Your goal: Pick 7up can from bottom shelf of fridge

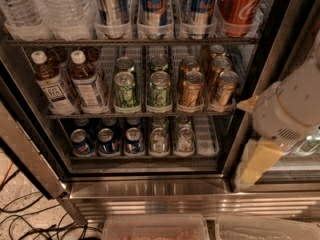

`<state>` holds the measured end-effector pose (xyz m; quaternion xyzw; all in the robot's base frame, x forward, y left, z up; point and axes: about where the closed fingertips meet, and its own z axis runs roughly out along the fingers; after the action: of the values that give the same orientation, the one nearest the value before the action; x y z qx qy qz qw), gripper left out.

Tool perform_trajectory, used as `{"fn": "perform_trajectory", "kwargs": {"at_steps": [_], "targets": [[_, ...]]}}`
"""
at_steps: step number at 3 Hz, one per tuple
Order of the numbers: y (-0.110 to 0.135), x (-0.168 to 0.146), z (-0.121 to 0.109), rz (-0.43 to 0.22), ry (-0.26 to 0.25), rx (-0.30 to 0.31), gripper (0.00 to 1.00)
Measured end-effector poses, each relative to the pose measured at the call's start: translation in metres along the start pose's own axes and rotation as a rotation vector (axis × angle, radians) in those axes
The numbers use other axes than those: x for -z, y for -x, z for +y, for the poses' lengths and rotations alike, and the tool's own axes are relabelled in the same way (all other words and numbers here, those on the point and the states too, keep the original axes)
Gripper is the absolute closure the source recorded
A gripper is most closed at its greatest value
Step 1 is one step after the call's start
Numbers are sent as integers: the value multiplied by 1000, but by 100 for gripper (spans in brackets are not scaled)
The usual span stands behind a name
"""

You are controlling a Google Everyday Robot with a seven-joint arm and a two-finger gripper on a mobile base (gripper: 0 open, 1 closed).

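Observation:
Two pale silvery 7up cans point(159, 140) stand side by side on the bottom shelf point(207, 143) of the open fridge point(150, 190), right of centre, with more cans behind them. My gripper point(256, 165) hangs at the right, in front of the fridge's dark door post. It is level with the bottom shelf, to the right of the cans and apart from them. Its white wrist sits above a yellowish tip. It holds nothing that I can see.
Three dark blue cans point(106, 141) stand left of the 7up cans. The middle rack holds tea bottles point(54, 86), green cans point(125, 90) and gold cans point(191, 89). Tall cans and a red cola can point(240, 6) fill the top rack. Plastic bins point(155, 229) and cables point(30, 219) lie on the floor.

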<state>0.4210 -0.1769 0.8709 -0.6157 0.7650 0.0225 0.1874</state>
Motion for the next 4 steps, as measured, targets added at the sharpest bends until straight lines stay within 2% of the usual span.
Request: {"fn": "perform_trajectory", "kwargs": {"at_steps": [1,2,3,4], "targets": [[-2,-44,34,-95,1,-11,0],[-10,-94,63,-234,-1,-51,0],[-5,-132,72,-401,-31,-142,0],[17,-155,58,-578,-48,-285,0]]}}
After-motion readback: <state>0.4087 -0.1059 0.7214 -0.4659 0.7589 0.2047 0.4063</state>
